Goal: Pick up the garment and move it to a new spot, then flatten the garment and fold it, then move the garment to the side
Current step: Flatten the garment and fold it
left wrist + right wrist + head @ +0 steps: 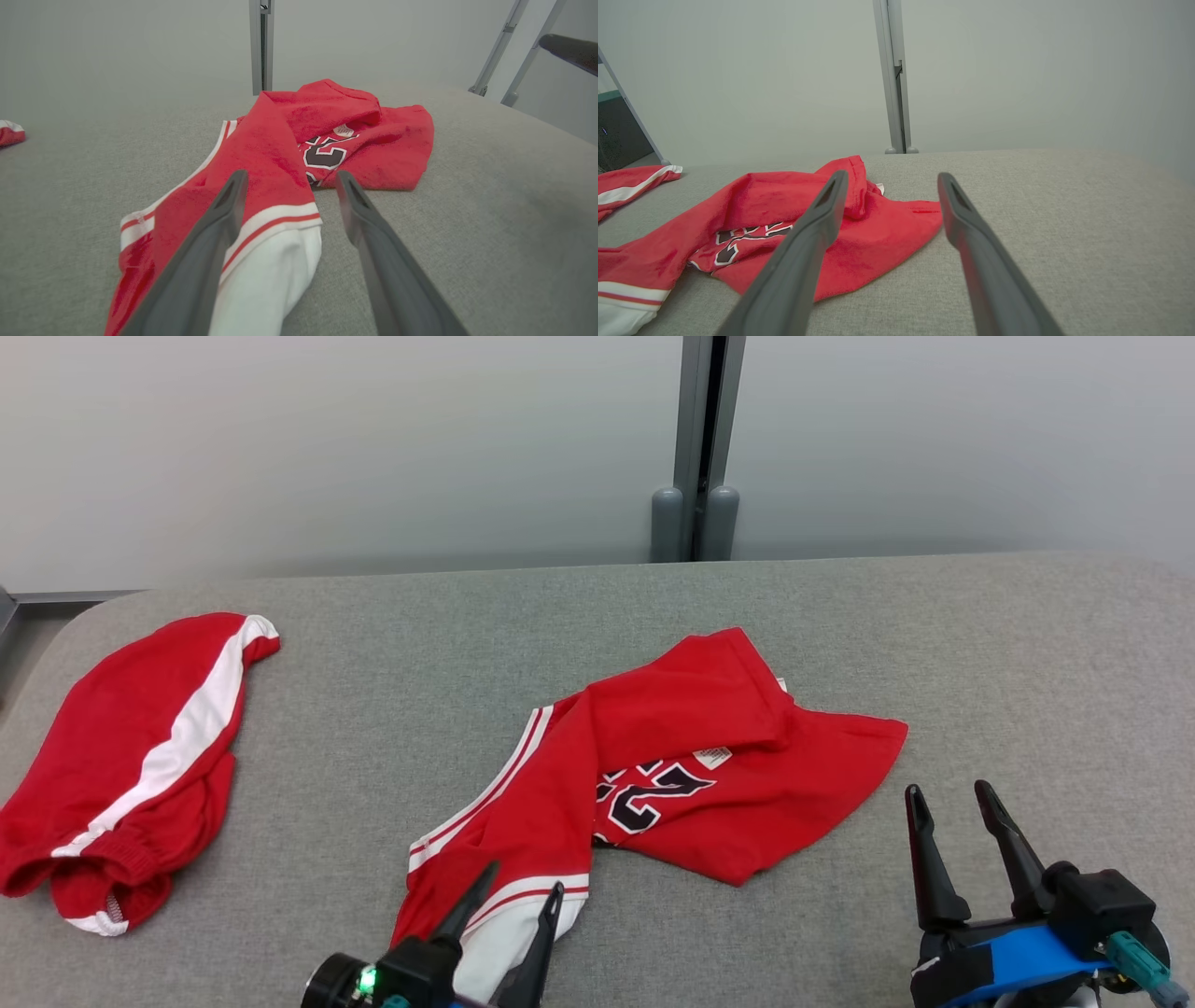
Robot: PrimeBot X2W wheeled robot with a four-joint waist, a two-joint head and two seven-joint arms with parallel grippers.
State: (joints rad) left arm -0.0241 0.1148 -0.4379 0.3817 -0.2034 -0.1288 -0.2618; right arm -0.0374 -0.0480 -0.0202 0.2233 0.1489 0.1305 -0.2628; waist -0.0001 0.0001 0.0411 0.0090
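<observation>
At the far left of the counter [934, 635], a striped red garment [140, 765] is lying bunched, well apart from everything else. Moving right, the left gripper [524, 878] is hovering at the near edge with its jaws spread wide and nothing clamped between them. The white-banded corner of the red jersey [709, 784] is lying between and under its fingers in the left wrist view [290, 179].

The jersey, which I take to be the task's garment, is sprawling across the middle of the counter, crumpled and folded over itself with a dark number showing. It is looking light, soft and limp, so it is likely going to sag and drag rather than keep any shape. Pinching a single layer at the banded hem or at a corner seems the surest hold, since the stitched edge is thicker and less likely to slip.

Further right, the right gripper [949, 791] is waiting over bare counter just beside the jersey's right edge, jaws likewise parted and empty. A grey post [695, 448] is standing behind.
</observation>
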